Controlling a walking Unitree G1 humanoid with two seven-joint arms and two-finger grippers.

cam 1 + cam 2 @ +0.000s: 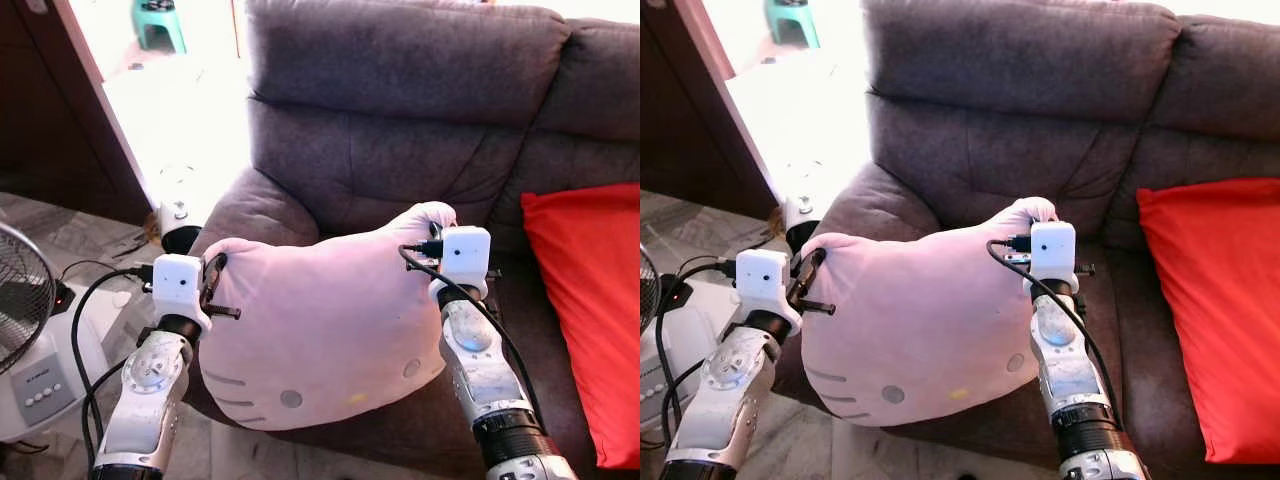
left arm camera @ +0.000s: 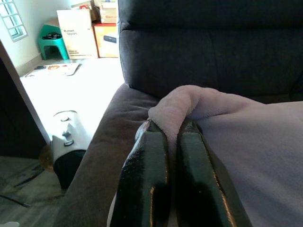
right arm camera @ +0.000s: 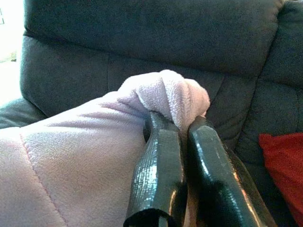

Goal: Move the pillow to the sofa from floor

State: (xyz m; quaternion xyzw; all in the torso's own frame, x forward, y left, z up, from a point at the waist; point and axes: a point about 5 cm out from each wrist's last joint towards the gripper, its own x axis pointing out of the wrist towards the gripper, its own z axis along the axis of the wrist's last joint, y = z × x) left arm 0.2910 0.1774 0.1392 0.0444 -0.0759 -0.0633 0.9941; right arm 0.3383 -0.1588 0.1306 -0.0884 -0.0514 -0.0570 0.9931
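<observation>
A pale pink cat-face pillow [image 1: 320, 330] hangs between my two arms, just above the front edge of the grey sofa [image 1: 400, 130] seat. My left gripper [image 2: 173, 130] is shut on the pillow's left ear, and my right gripper [image 3: 177, 125] is shut on its right ear [image 3: 165, 94]. In the head views the left gripper [image 1: 215, 285] grips the pillow's upper left corner and the right gripper [image 1: 435, 245] its upper right corner. The pillow's lower edge overhangs the seat front.
A red cushion [image 1: 590, 310] leans on the sofa's right side. A white fan [image 1: 30, 330] with cables stands on the floor at left. A white appliance [image 1: 178, 215] sits beside the sofa arm, with a green stool [image 1: 158, 22] and boxes [image 2: 78, 28] beyond.
</observation>
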